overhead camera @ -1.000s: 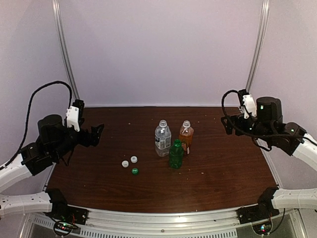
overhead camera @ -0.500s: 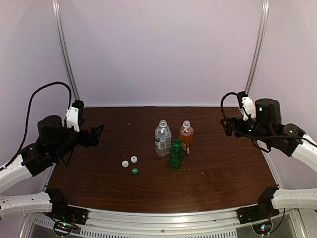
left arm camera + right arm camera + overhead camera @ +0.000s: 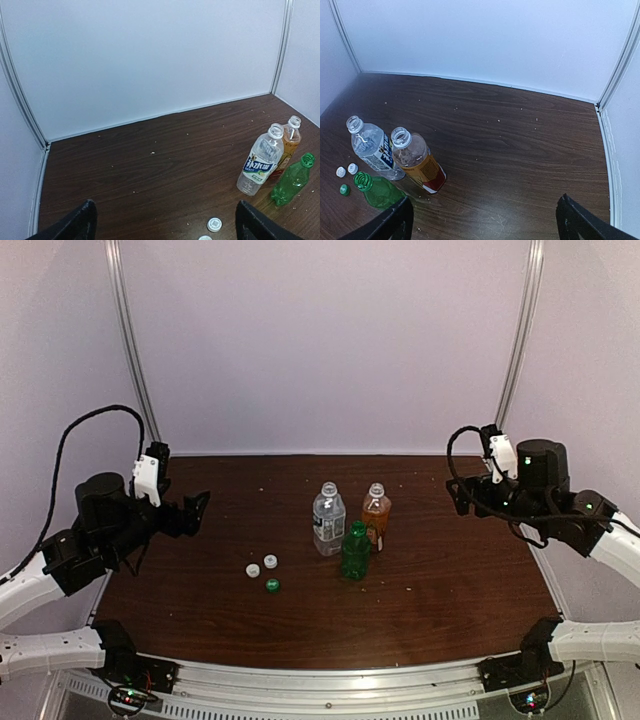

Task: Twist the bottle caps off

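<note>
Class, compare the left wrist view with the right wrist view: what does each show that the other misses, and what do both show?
Left wrist only: the left gripper, open. Right wrist only: the right gripper, open, and the green cap. Both: the water bottle, amber bottle and green bottle, all uncapped, plus two white caps.

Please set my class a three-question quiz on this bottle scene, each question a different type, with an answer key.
1. True or false: the green bottle has a cap screwed on.
2. In the top view, the green cap lies: A) left of the water bottle; B) right of it; C) behind it.
3. Fill in: the left gripper and the right gripper are both ___ and hold nothing.
Key: 1 false; 2 A; 3 open.
</note>
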